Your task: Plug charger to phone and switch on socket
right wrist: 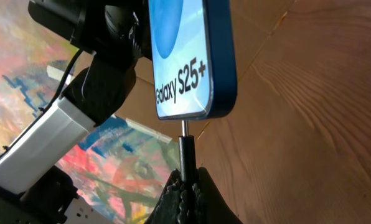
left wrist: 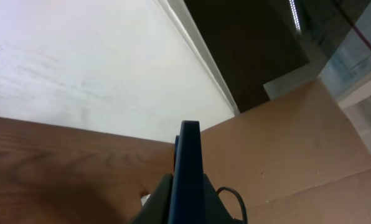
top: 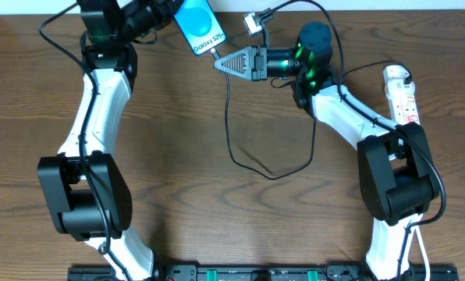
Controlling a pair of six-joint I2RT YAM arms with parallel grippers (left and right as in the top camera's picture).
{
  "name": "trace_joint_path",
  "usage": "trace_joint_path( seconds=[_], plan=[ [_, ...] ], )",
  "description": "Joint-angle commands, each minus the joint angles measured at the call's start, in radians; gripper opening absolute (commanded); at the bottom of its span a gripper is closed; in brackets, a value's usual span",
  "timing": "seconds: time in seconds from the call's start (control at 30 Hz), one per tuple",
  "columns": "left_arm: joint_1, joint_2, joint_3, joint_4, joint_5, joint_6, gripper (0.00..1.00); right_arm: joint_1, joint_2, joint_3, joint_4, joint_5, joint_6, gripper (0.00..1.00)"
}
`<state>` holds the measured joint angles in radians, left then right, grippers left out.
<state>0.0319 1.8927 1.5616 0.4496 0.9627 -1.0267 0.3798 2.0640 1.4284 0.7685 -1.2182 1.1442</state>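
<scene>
Overhead: the left gripper (top: 176,17) is clamping the Galaxy S25+ phone (top: 200,28) at the table's far edge. The right gripper (top: 219,64) is pinching the charger (top: 229,117) plug, and the cable is looping across the wooden table (top: 178,140). The socket (top: 401,94) is lying far right.

Left wrist: the phone (left wrist: 188,168) is standing edge-on, gripped.

Right wrist: the plug tip (right wrist: 185,146) is touching the phone's bottom edge.

Even, bright indoor light — soft shadows on the table (top: 186,226), phone (left wrist: 188,177) edge blurred close-up.

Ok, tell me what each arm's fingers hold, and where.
Left fingers: phone, by the end opposite its Galaxy text. Right fingers: charger, by its plug.
</scene>
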Motion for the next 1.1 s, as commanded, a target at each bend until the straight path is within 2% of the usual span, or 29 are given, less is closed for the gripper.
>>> trace_joint_path(
  seconds=[0.0,0.4,0.83,1.07],
  plan=[
    [-0.002,-0.013,0.015,0.014,0.006,-0.034,0.06,-0.006,0.0,0.013,0.006,0.061,0.011,0.01],
    [-0.002,-0.013,0.015,0.017,0.007,-0.044,0.07,-0.006,0.0,0.013,0.033,0.06,0.034,0.01],
    [0.021,-0.013,0.015,0.039,-0.082,-0.049,0.07,0.004,0.0,0.013,0.035,0.045,0.037,0.01],
    [0.022,-0.013,0.015,0.046,-0.081,-0.049,0.07,0.006,0.0,0.013,0.036,0.045,0.037,0.01]
  ],
)
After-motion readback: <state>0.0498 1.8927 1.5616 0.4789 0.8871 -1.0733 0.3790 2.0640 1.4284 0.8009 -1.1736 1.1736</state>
